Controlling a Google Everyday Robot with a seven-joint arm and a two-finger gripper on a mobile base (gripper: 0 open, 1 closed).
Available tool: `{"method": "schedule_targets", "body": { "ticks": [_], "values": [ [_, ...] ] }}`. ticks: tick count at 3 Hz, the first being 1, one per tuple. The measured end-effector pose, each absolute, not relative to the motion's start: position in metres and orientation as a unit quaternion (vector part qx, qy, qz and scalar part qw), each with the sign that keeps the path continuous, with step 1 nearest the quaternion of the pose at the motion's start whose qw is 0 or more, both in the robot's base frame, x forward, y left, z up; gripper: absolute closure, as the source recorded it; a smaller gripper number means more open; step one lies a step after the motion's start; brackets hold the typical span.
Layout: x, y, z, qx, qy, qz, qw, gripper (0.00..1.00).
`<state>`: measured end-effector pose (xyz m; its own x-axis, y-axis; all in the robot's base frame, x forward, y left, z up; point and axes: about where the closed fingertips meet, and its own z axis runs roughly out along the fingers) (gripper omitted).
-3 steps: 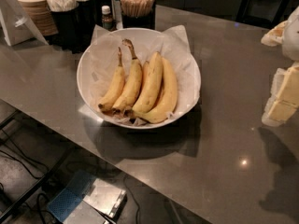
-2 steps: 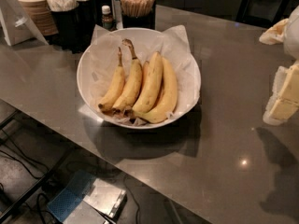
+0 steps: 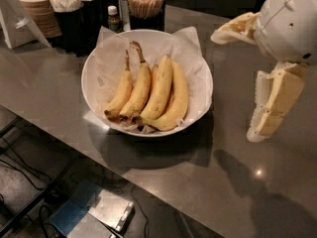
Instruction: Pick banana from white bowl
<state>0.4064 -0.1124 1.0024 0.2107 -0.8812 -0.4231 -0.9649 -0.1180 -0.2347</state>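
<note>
The white bowl (image 3: 92, 68), lined with crinkled paper, sits on the grey counter and holds several bananas side by side. The banana (image 3: 140, 89) with the long dark curved stem is second from the left. A shorter one with a thin straight stem (image 3: 121, 94) lies to its left, and two plumper ones (image 3: 161, 90) to its right. My gripper (image 3: 233, 86) hangs open and empty to the right of the bowl, above the counter. One finger (image 3: 233, 29) reaches toward the bowl's right rim and the other (image 3: 273, 103) points down.
Behind the bowl stand stacked paper cups (image 3: 37, 11), black holders with napkins (image 3: 74, 14), a small bottle (image 3: 114, 17) and a cup of wooden stirrers (image 3: 145, 4). The counter's front edge runs diagonally; below it a flat device (image 3: 94, 213) lies on the floor.
My gripper has moved left from the right edge of the view toward the bowl. The bowl and bananas have not moved.
</note>
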Motion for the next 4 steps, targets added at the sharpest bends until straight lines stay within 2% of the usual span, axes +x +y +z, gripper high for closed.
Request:
{"method": "schedule_targets", "body": {
  "ticks": [1, 2, 4],
  "values": [
    [0.377, -0.036, 1.012, -0.781, 0.56, 0.117, 0.252, 0.0],
    [0.363, 0.031, 1.01, -0.78, 0.557, 0.1, 0.267, 0.0],
    [0.39, 0.131, 1.013, -0.77, 0.555, 0.062, 0.308, 0.0]
  ]
}}
